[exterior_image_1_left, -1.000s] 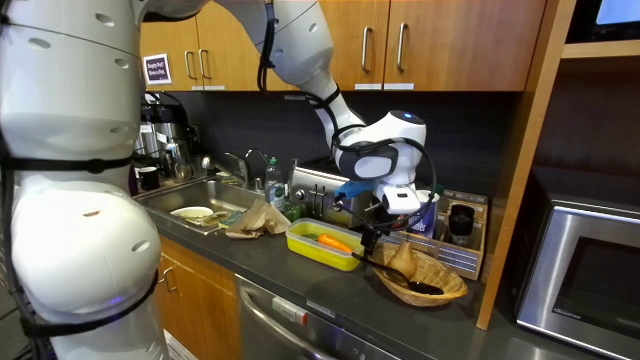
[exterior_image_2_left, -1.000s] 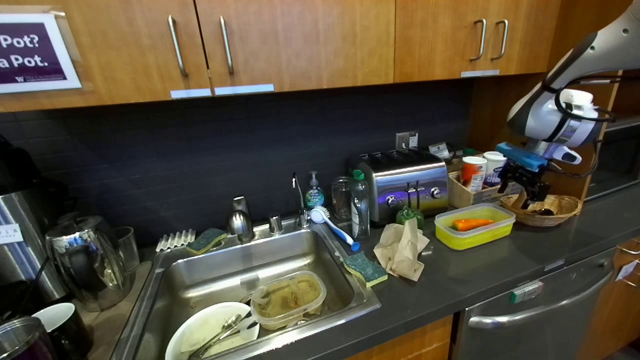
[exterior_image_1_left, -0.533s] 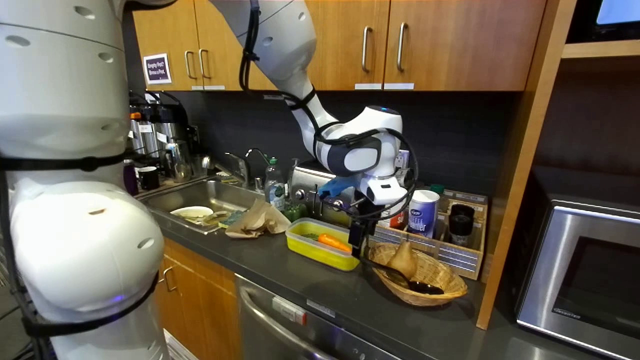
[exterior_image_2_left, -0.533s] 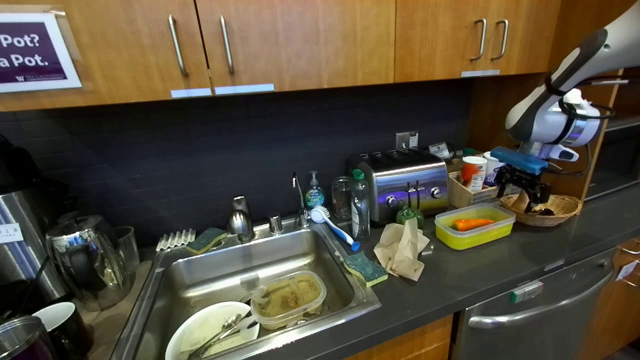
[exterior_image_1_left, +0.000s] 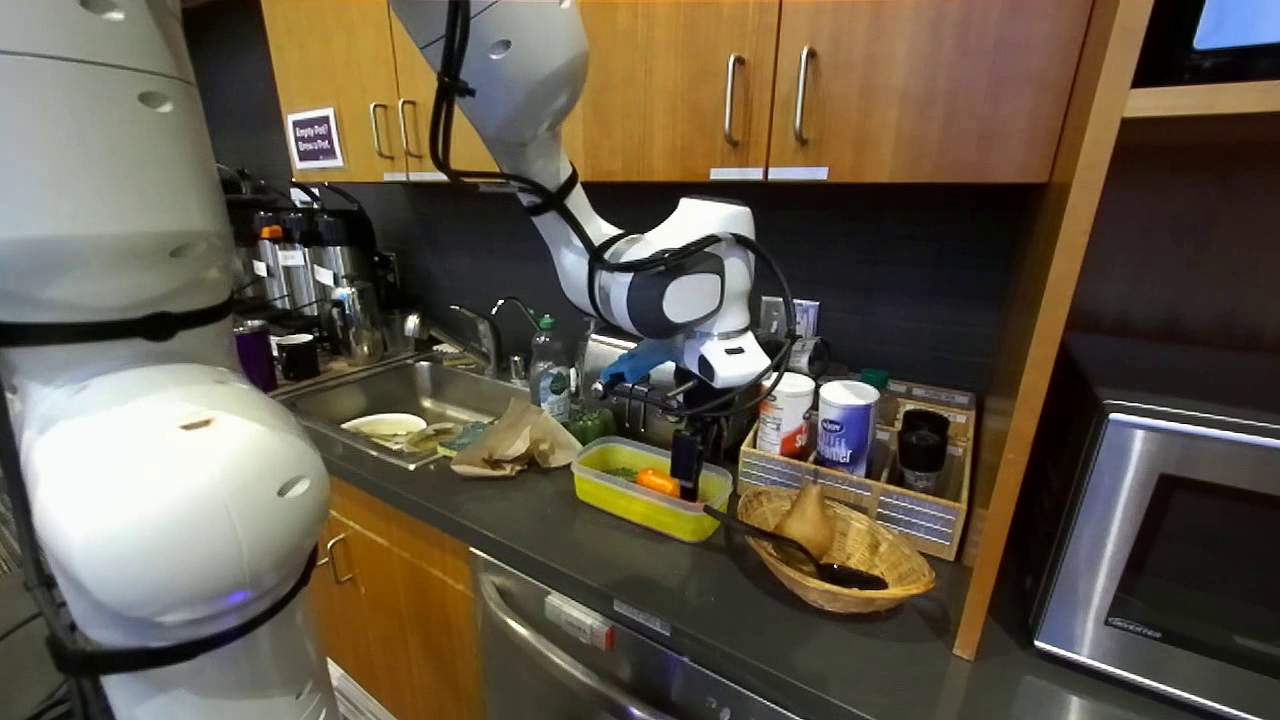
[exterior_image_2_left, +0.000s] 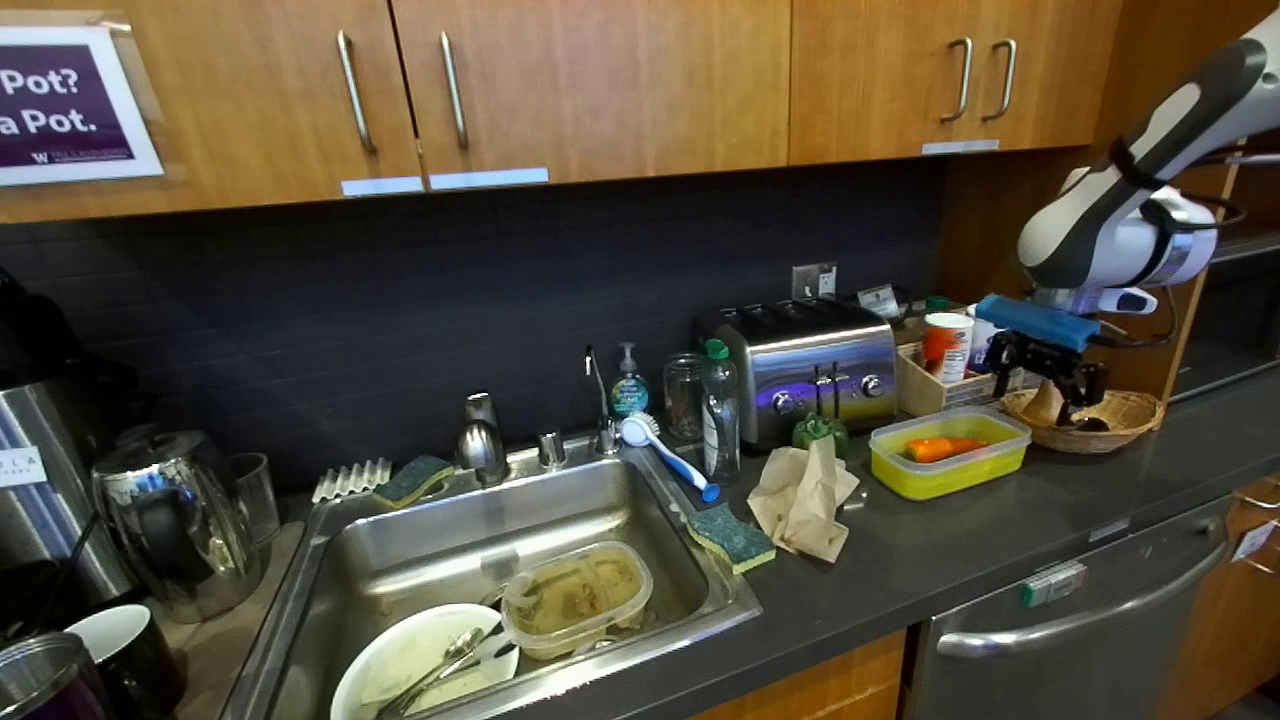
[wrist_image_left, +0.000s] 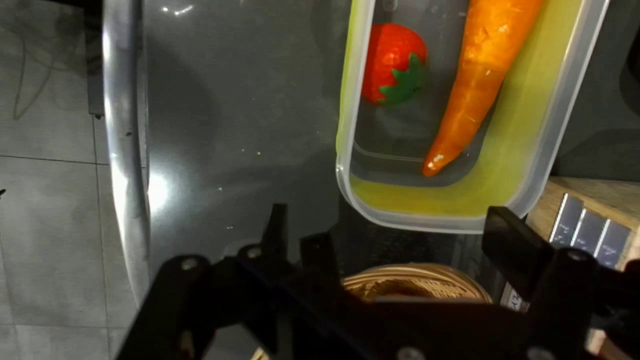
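My gripper (wrist_image_left: 407, 235) is open, its black fingers wide apart with nothing between them. It hangs near one end of a yellow-green plastic container (wrist_image_left: 415, 202), above the counter between the container and a wicker basket (wrist_image_left: 415, 275). The container holds an orange carrot (wrist_image_left: 480, 85) and a red strawberry (wrist_image_left: 392, 60) with green leaves. In an exterior view, the gripper (exterior_image_1_left: 690, 465) partly hides the carrot (exterior_image_1_left: 657, 482). The basket (exterior_image_1_left: 850, 600) holds a brown pear (exterior_image_1_left: 806, 522) and a black ladle (exterior_image_1_left: 850, 576), whose handle leans over the rim toward the container.
A wooden organizer (exterior_image_1_left: 910, 510) with canisters (exterior_image_1_left: 847, 430) stands behind the basket. A toaster (exterior_image_2_left: 820, 385), green pepper (exterior_image_2_left: 820, 433) and crumpled brown paper (exterior_image_2_left: 805, 500) are near the container. A wooden panel (exterior_image_1_left: 1040, 350) and microwave (exterior_image_1_left: 1150, 560) stand beyond the basket. Cabinets (exterior_image_1_left: 920, 90) hang above.
The arm and gripper have moved from beside the basket toward the container, leftward in one exterior view. The canisters are now uncovered in an exterior view. The container, basket and their contents have not moved.
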